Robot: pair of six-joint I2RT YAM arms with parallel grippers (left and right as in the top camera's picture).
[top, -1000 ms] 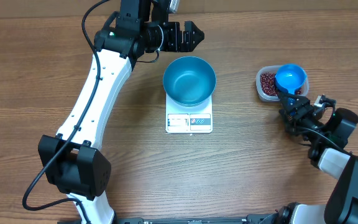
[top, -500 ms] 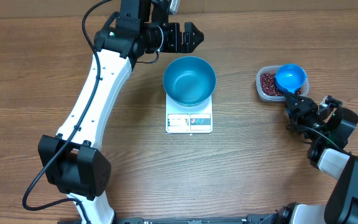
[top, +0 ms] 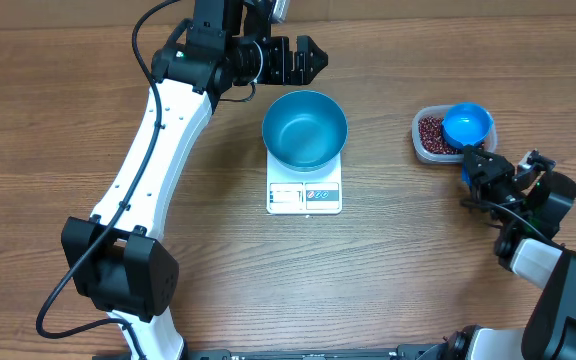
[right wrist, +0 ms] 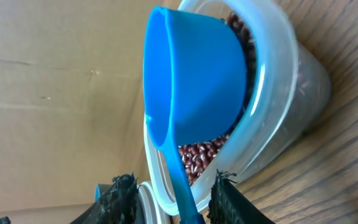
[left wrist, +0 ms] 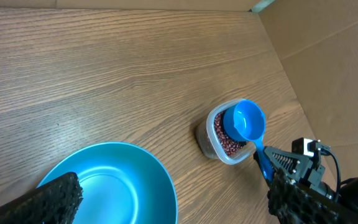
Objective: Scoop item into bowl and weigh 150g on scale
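Beans (top: 429, 131): lay in the clear tub (top: 417, 140) at the table's (top: 418, 270) right side, well apart from the bowl; only a strip showed
Scoop (top: 466, 124): blue, resting in the tub on the beans and covering most of them, its handle reaching out over the rim
Bowl (top: 305, 128): blue, standing on the scale (top: 303, 196); no beans could be seen inside; cut off by the lower edge in the left wrist view
Scale: platform hidden under the bowl, only the display edge showing; reading too small to make out
Right gripper (top: 476, 162): at the scoop's handle, jaws narrow on either side of it with a gap visible; contact could not be judged
Left gripper (top: 316, 58): above the table behind the bowl, jaws wide, holding nothing; both fingers (left wrist: 48, 202) showed in its own camera
Backdrop: brown cardboard (right wrist: 55, 74) behind the tub
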